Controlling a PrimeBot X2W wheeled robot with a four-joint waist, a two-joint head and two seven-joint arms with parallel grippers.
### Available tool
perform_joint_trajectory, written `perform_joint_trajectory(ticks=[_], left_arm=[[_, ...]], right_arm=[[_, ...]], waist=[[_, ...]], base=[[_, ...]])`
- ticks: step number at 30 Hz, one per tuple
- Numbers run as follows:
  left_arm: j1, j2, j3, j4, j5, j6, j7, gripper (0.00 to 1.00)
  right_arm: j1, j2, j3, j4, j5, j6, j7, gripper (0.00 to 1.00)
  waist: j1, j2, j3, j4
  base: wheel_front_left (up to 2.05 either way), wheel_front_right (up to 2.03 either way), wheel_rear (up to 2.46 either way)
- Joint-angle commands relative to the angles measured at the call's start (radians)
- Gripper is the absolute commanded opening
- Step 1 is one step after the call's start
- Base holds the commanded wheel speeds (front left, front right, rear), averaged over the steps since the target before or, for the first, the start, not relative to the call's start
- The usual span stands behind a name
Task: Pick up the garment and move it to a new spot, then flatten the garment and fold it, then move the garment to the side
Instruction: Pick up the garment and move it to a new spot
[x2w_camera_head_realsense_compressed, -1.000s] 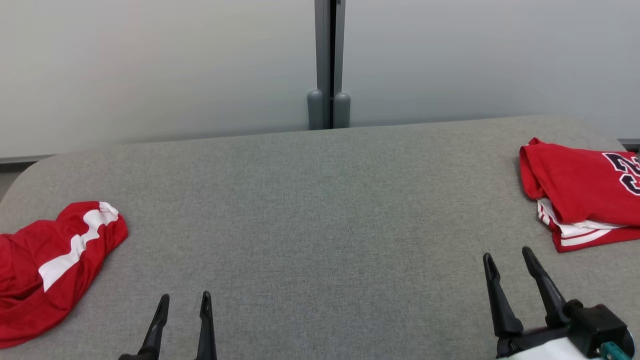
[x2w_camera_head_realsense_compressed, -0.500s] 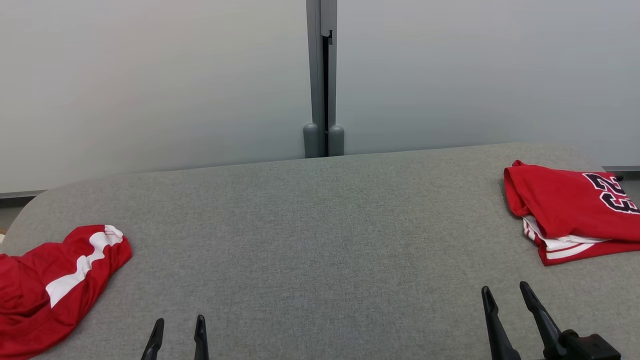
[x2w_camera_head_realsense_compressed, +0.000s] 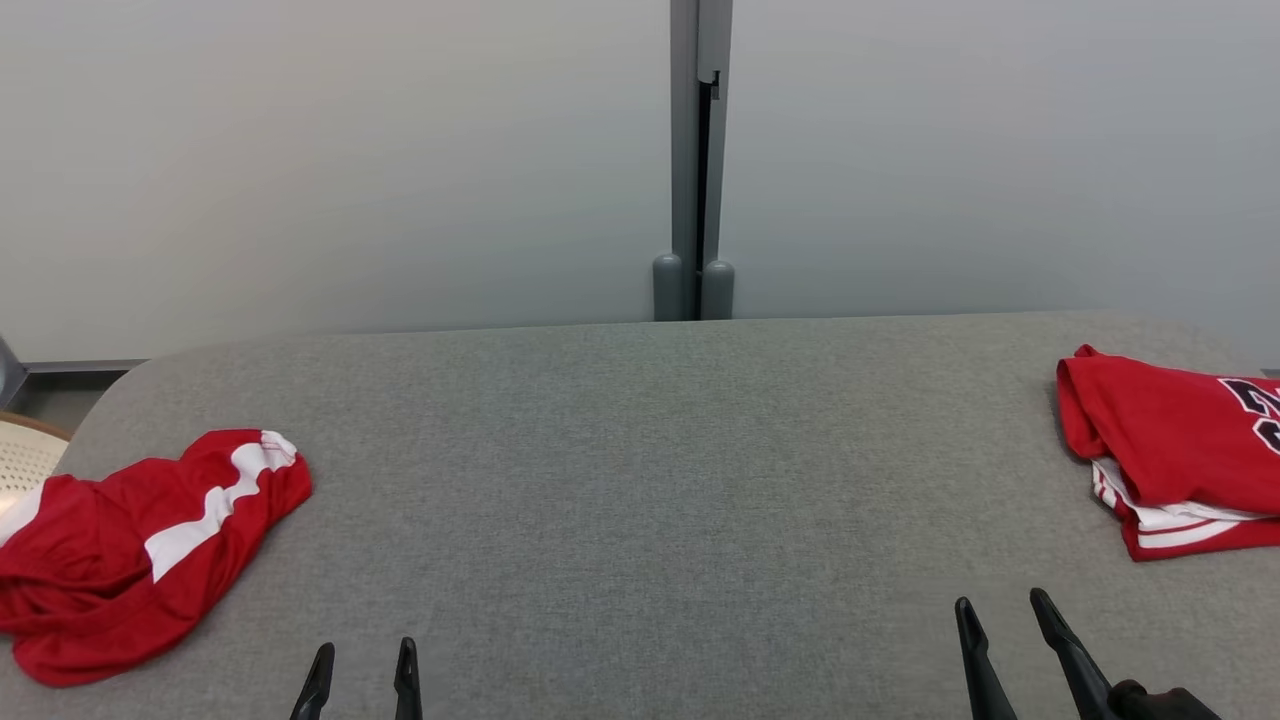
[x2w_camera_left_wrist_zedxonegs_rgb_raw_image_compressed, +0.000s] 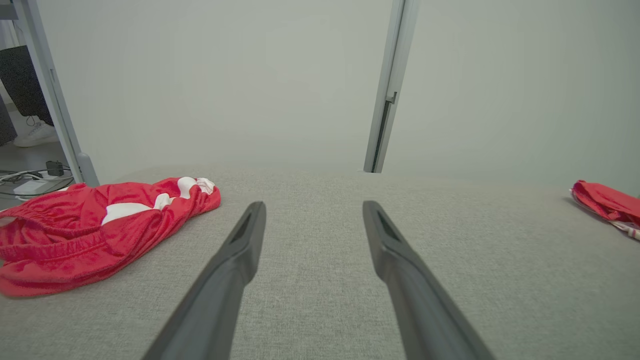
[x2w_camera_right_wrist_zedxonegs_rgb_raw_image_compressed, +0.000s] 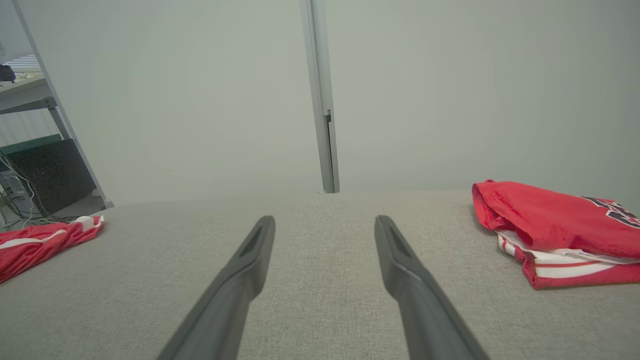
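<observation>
Both the left gripper (x2w_camera_head_realsense_compressed: 365, 648) and the right gripper (x2w_camera_head_realsense_compressed: 1001, 600) hang empty, fingers spread, while the crumpled red garment (x2w_camera_head_realsense_compressed: 120, 560) at the left end of the grey table (x2w_camera_head_realsense_compressed: 640, 480) looks light, limp and slippery, best pinched at a raised fold.

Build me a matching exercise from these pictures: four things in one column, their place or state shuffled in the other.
1. red garment with a white stripe
2. red jersey with dark numerals
3. left gripper
4. grey post

A. upright behind the far edge of the table
B. open, holding nothing
C. crumpled at the left end
D. folded at the right end

Pairs: 1-C, 2-D, 3-B, 4-A
</observation>
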Motion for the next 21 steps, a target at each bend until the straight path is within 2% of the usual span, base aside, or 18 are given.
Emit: perform_joint_trajectory(ticks=[1, 8, 9, 12, 13, 17, 21], left_arm=[[0.003, 0.003, 0.001, -0.001, 0.011, -0.002, -0.002, 1.00], [0.000, 0.003, 0.007, -0.018, 0.028, -0.007, -0.002, 1.00], [0.004, 0.003, 0.011, -0.022, 0.034, -0.008, -0.002, 1.00], [0.008, 0.003, 0.017, -0.028, 0.043, -0.012, -0.002, 1.00], [0.008, 0.003, 0.017, -0.028, 0.043, -0.012, -0.002, 1.00], [0.016, 0.003, 0.030, -0.035, 0.051, -0.017, -0.002, 1.00], [0.013, 0.002, 0.045, -0.059, 0.037, 0.001, -0.002, 1.00]], right_arm=[[0.011, 0.001, 0.001, 0.000, 0.005, -0.001, -0.001, 1.00], [0.015, 0.010, 0.018, -0.004, 0.012, -0.001, -0.001, 1.00], [0.015, 0.013, 0.022, -0.004, 0.015, -0.001, -0.001, 1.00], [0.017, 0.021, 0.027, -0.002, 0.017, -0.001, -0.001, 1.00], [0.017, 0.021, 0.027, -0.002, 0.017, -0.001, -0.001, 1.00], [0.018, 0.032, 0.033, 0.001, 0.023, -0.001, -0.001, 1.00], [-0.020, 0.027, 0.062, 0.005, 0.022, -0.001, -0.001, 1.00]], waist=[[0.0000, 0.0000, -0.001, 0.024], [0.0000, 0.0000, -0.001, 0.152], [0.0000, 0.0000, -0.001, 0.197], [0.0000, 0.0000, -0.003, 0.267], [0.0000, 0.0000, -0.003, 0.267], [0.0000, 0.0000, -0.003, 0.354], [0.0000, 0.0000, 0.031, 0.397]], base=[[0.00, 0.00, 0.00], [0.00, 0.00, 0.00], [0.00, 0.00, 0.00], [0.00, 0.00, 0.00], [0.00, 0.00, 0.00], [0.00, 0.00, 0.00], [0.00, 0.00, 0.00]])
